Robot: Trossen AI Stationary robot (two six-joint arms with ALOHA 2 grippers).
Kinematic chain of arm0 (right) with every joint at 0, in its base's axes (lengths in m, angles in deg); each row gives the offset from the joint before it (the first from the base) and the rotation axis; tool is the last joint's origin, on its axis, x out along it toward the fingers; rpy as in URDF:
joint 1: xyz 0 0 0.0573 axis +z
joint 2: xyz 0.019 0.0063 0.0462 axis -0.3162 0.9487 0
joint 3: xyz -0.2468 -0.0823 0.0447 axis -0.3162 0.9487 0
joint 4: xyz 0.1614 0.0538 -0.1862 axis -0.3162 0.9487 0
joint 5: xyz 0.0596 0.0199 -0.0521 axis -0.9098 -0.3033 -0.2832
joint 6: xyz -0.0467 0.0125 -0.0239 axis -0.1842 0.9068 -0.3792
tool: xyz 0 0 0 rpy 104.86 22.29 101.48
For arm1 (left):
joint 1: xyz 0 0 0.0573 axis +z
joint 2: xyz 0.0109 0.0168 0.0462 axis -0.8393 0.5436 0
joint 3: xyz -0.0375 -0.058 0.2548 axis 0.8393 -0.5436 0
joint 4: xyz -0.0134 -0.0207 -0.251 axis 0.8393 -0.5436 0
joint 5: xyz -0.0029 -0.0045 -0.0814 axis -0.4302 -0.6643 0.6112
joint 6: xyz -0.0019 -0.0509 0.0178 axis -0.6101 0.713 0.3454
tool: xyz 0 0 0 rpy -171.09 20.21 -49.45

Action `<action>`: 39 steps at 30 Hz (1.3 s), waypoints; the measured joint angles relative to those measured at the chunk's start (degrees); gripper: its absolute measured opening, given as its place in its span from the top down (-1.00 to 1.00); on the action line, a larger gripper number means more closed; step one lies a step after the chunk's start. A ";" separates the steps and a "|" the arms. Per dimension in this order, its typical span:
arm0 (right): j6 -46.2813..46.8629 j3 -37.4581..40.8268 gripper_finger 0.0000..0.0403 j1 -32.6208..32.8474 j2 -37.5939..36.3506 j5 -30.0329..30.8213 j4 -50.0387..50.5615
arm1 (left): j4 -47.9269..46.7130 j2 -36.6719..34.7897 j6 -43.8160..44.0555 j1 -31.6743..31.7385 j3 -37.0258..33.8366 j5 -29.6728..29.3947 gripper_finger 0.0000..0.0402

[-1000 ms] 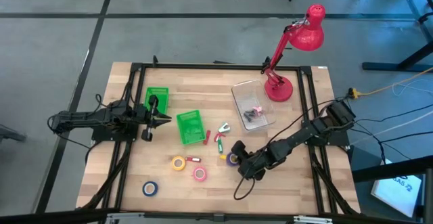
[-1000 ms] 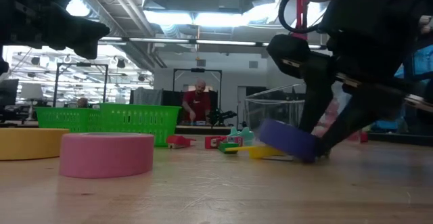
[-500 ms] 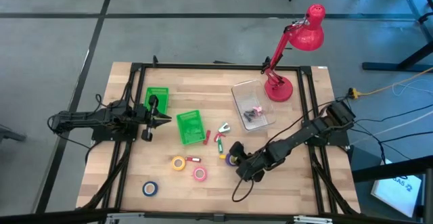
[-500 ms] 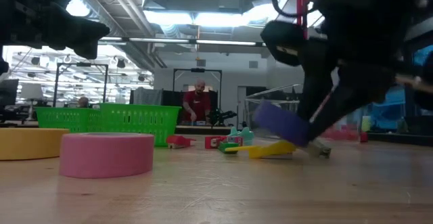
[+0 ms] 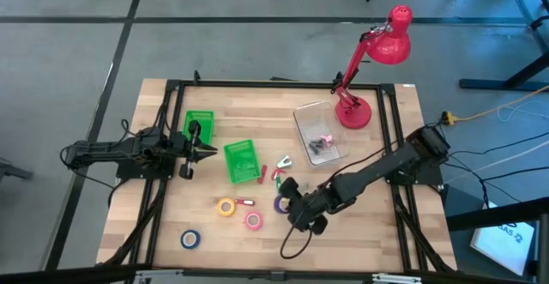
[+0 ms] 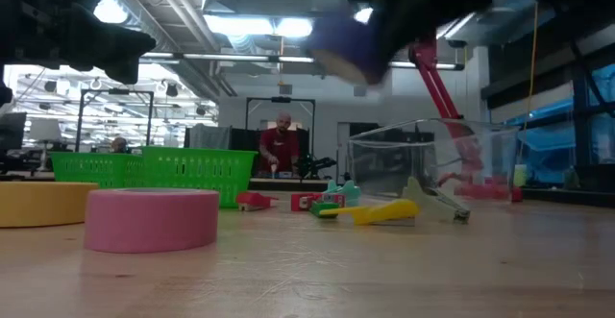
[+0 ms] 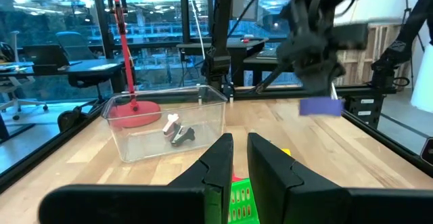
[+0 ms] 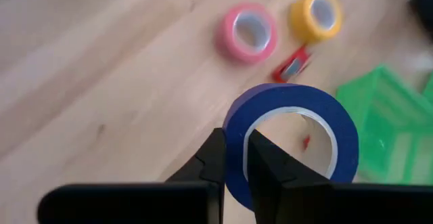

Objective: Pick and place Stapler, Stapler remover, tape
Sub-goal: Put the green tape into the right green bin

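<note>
I have the right claw (image 8: 233, 158) clamped on the wall of a purple-blue tape roll (image 8: 292, 141), one finger inside the ring and one outside, and in the low view the roll hangs clear above the worktop (image 5: 360, 224). Below and ahead of that claw lie a pink tape roll (image 8: 247, 32), a yellow tape roll (image 8: 315, 14) and a small red stapler; a green bin (image 8: 385, 126) sits just beyond the held roll. A second blue roll (image 5: 190, 238) lies well apart, near the worktop's front edge.

The left claw (image 7: 240, 158) waits at the left side, short of the nearer green bin, with its fingers together and nothing between them.

My worry is the grip: it pinches only one thin side of the ring, so the roll could swing or twist on the way and slip free, probably landing among the loose rolls underneath. A fast sweep toward the bin could also catch the roll's hanging edge on the bin's rim and knock the bin askew.
</note>
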 joint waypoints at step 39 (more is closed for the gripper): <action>-6.67 -12.87 0.83 -18.57 4.22 -19.29 -12.87 | -0.04 0.12 0.00 -0.01 0.00 -0.19 0.79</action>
